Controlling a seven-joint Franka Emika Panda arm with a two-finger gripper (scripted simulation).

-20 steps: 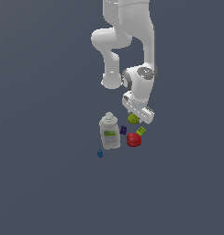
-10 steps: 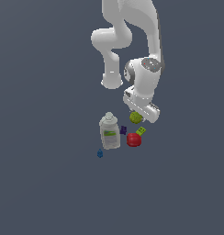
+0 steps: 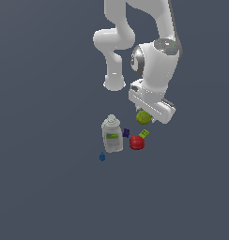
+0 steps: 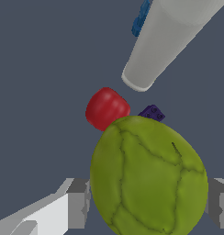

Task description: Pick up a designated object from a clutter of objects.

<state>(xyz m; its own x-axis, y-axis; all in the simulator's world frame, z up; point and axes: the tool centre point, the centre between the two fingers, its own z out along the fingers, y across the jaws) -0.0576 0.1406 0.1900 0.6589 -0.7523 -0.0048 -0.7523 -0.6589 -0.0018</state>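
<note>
Gripper [image 3: 145,117]: fingers [image 4: 79,202] closed on either side of the olive ball [image 3: 143,116], which is held clear of the floor, above the red ball [image 3: 137,142]; both have risen since a second ago. Left on the floor, unmoved: bottle [image 3: 112,134], purple piece [image 3: 126,133], green tag [image 3: 144,133], blue piece [image 3: 102,157] apart at the exterior view's left.
</note>
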